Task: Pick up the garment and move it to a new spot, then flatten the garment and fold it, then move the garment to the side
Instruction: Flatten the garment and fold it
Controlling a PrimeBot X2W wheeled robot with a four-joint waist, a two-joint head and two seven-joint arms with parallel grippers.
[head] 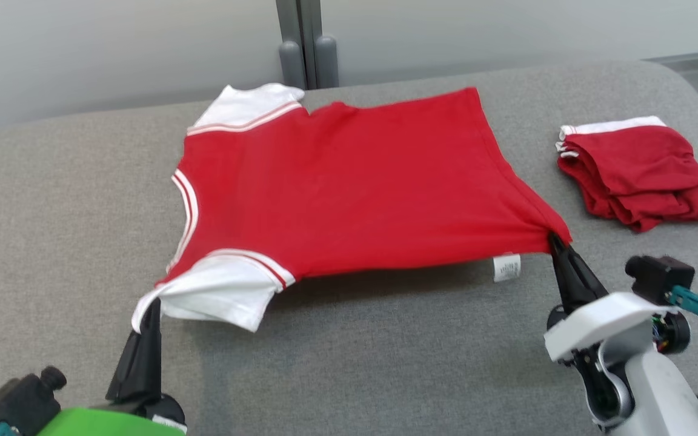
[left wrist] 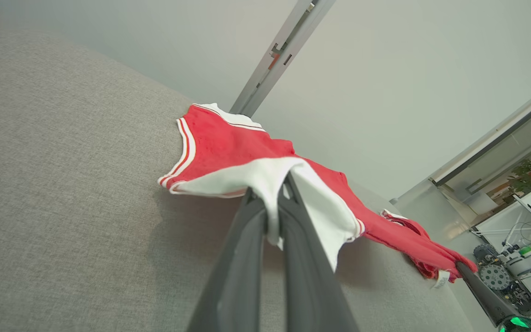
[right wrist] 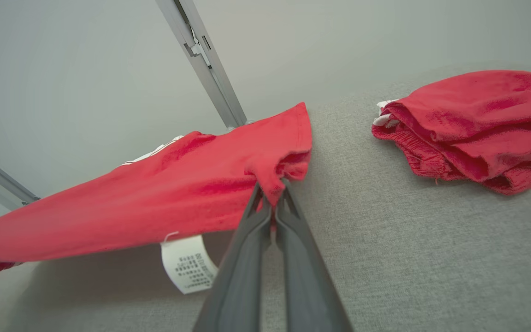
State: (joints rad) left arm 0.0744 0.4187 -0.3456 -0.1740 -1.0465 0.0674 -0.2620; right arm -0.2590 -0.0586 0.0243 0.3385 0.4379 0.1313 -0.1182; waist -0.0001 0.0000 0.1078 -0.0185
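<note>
The garment (head: pixel 349 181) is a red T-shirt with white sleeves and red-and-white trim, spread across the grey cloth surface (head: pixel 52 242). Its near edge hangs lifted off that surface, casting a shadow below. My left gripper (head: pixel 150 306) is shut on the near white sleeve (left wrist: pixel 265 184) at the lower left. At the lower right, my right gripper (head: pixel 554 237) is shut on the shirt's red hem corner (right wrist: pixel 272 182). A white care label (head: pixel 506 267) dangles from the hem beside it, also seen as the label (right wrist: pixel 187 263) in the right wrist view.
A second red garment (head: pixel 640 172) with a white band lies folded in a heap at the right of the surface, also visible as the heap (right wrist: pixel 473 124) past my right fingers. A grey post (head: pixel 303 42) rises behind the surface's far edge.
</note>
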